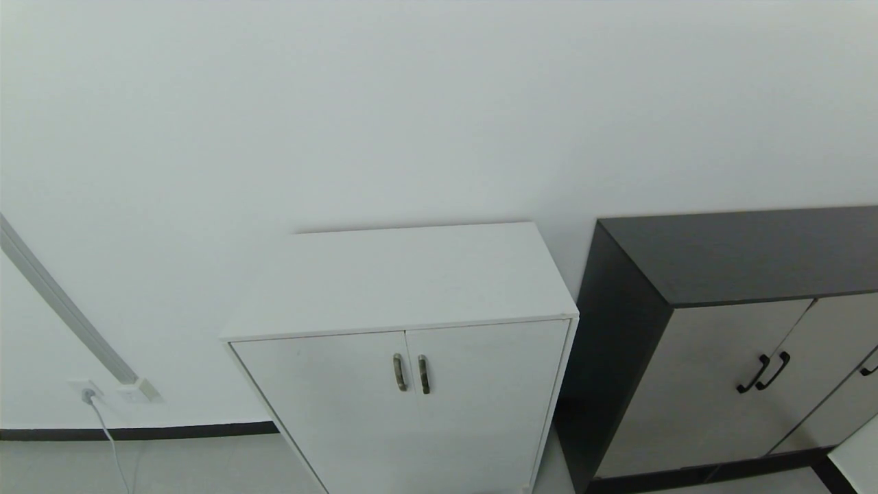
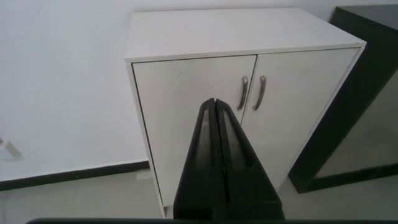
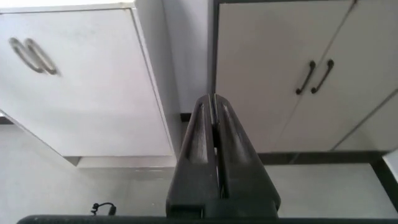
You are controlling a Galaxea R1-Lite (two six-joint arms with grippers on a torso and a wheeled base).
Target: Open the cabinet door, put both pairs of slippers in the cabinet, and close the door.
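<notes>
White cabinet (image 1: 401,274), shut, centre against the far wall; left gripper (image 2: 215,102) and right gripper (image 3: 214,98) are held pressed together, empty; one is best spread, then closed squarely on a door handle (image 1: 400,372).

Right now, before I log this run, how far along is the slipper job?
Both doors of the white cabinet are shut, handles untouched. The left gripper and right gripper hang short of it, fingers closed on nothing. Either nothing has begun or all is done: the closed doors hide the inside.
</notes>
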